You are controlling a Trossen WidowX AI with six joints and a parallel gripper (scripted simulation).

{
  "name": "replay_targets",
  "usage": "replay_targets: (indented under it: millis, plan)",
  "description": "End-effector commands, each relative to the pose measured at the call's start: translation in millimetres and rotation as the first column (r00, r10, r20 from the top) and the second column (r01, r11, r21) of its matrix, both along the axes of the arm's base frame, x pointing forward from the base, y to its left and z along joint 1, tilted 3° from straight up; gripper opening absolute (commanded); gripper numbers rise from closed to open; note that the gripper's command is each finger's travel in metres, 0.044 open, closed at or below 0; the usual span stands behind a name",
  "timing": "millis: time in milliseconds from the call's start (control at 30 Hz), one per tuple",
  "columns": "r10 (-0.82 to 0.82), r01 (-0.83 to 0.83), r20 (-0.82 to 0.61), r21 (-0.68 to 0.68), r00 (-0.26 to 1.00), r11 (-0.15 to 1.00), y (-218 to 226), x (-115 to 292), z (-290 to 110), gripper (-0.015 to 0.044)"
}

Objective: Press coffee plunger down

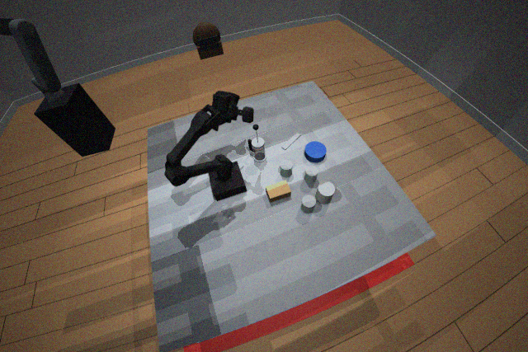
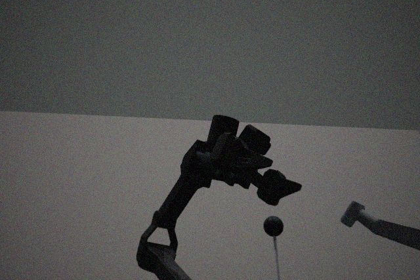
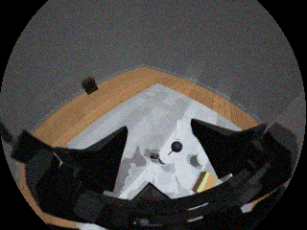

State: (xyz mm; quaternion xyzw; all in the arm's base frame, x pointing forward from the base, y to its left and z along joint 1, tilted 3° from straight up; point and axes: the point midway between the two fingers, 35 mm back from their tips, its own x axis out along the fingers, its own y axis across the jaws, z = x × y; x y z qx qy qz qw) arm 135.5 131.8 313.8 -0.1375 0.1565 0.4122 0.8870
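The coffee press stands upright on the grey mat, a glass cylinder with a thin rod and a black plunger knob raised high above it. My gripper is open and empty. It hangs a little above the knob and slightly to its left in the top view. In the wrist view the knob shows between the two spread fingers, below them. The press body is out of sight in the exterior view.
A blue disc, several white cylinders and a yellow block stand right and in front of the press. A thin white strip lies behind. The arm's base is left of the press. A camera stand is at far left.
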Motion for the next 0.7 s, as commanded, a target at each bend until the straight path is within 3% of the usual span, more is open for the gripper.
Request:
replay_targets:
  millis: [0, 300, 667]
  plan:
    - [-0.328, 0.335, -0.13, 0.033, 0.936, 0.942, -46, 7, -23, 0.044]
    - [-0.328, 0.335, -0.13, 0.033, 0.936, 0.942, -42, 12, -80, 0.044]
    - [-0.328, 0.335, -0.129, 0.034, 0.936, 0.942, -37, 20, -83, 0.044]
